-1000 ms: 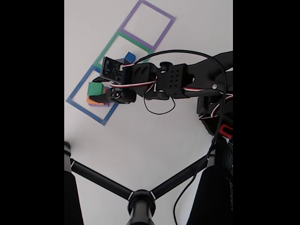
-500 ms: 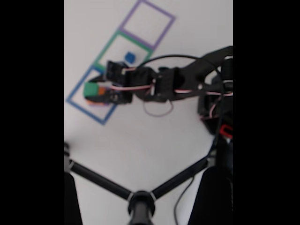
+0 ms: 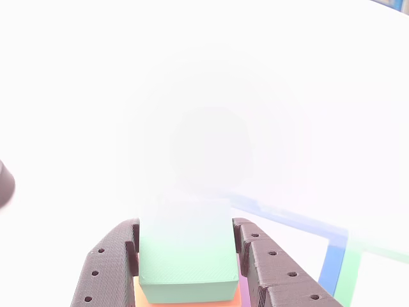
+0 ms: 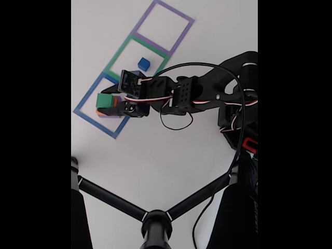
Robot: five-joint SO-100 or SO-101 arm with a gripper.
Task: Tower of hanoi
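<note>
Since the frame a second back, the arm had drawn slightly in toward the blue square; the green cube sat in about the same place on the stack, and the blur of the half-second frame had cleared.

Pincer: in the other view its two dark fingers stood on either side of the green cube, close against its left and right faces. Judged to be pinching the cube, or just at the point of closing or letting go; the overexposed picture did not settle which.

Position of task items, fixed view. Green cube on top of an orange piece, which lay on a purple piece, all inside the blue square at the near left of the row. A small blue cube sat alone in the green square, the middle one. The purple square, far right of the row, held nothing.

Count: three taped squares; four pieces (one blue, one green, one orange, one purple).

Progress, as a judgement: late. Only the smallest piece was off the stack, and three were already piled in the goal square. The green cube looked to be the piece in hand; the orange and purple pieces were already in place. Only the small blue cube's move onto the stack remained.

Also on the desk: a black tripod at the near edge.
</note>
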